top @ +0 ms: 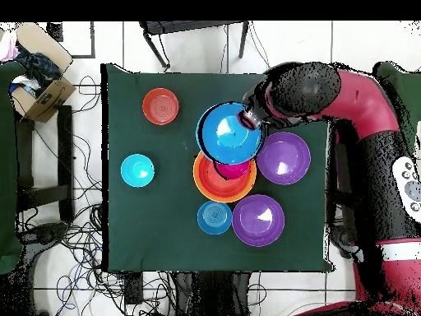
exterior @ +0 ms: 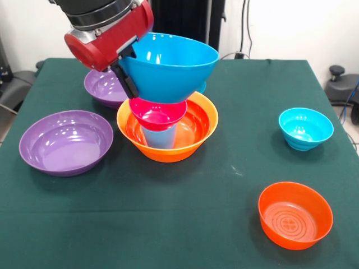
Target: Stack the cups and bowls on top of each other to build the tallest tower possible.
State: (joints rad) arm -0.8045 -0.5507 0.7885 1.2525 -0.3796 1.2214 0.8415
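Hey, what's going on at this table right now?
The robot arm's gripper is holding a big blue bowl by its rim, tilted above a stack: orange bowl, light blue cup and magenta bowl. Other bowls sit loose around the green table.
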